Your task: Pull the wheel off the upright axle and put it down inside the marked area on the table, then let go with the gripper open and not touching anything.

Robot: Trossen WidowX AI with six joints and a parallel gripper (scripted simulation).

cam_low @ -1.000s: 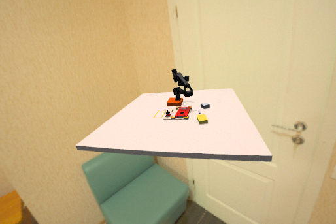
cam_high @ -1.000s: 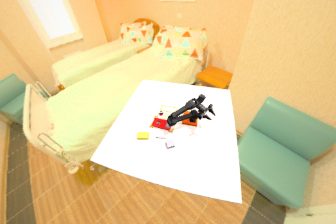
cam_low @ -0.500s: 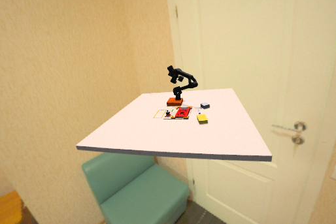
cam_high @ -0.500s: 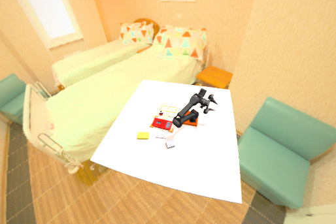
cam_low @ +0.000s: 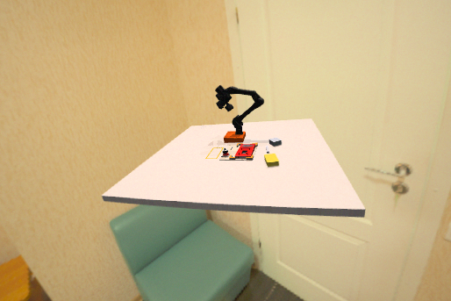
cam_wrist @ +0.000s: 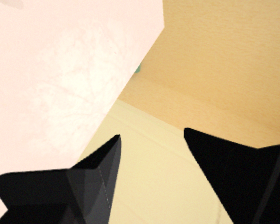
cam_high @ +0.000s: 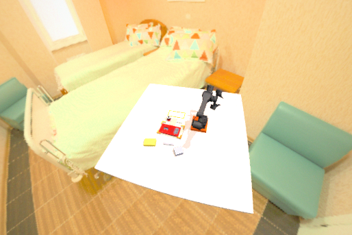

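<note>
wheel and axle too small for detail

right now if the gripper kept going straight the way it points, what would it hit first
Probably nothing on the table. The gripper hangs open and empty, high above the table, aimed out past its edge. The wrist view shows only wall and door between the fingers; depth is unclear.

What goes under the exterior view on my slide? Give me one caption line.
Arm raised above the table, open gripper holding nothing, wheel on its axle beside the yellow-outlined marked area.
</note>
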